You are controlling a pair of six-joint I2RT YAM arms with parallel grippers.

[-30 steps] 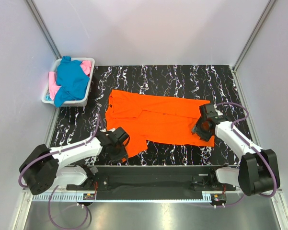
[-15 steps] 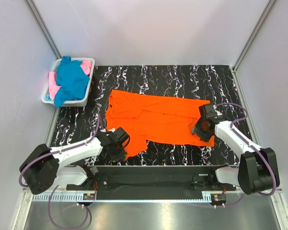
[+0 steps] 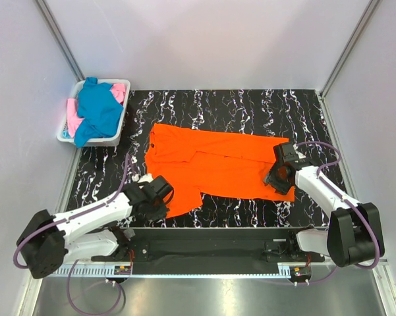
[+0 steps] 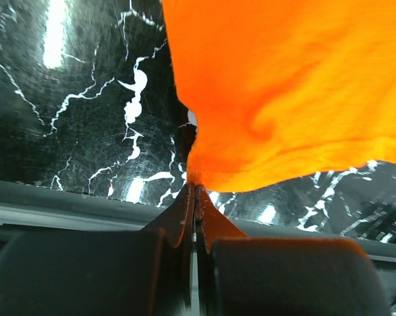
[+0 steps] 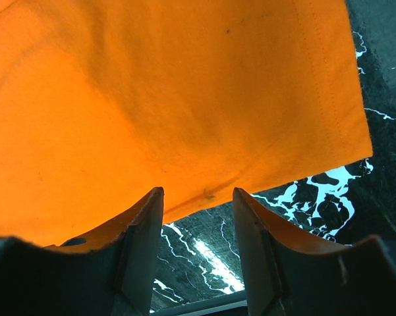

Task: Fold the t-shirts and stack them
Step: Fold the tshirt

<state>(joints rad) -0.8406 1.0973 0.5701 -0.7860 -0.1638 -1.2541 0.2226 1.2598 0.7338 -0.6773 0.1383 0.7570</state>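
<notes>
Orange t-shirt [image 3: 217,164]: light, limp cloth, probably best gripped at corners; left gripper [image 4: 195,187] clamped on one, right gripper [image 5: 198,197] jaws apart at the edge.

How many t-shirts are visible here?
3: orange t-shirt spread on the table; teal-blue t-shirt and pink t-shirt heaped in the white basket. More may hide underneath.

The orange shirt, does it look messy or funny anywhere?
The orange t-shirt lies uneven: its near-left corner sticks out toward the front, pinched in the shut left gripper. The teal t-shirt and pink t-shirt are heaped crumpled in the basket. Nothing looks torn or spilled.
</notes>
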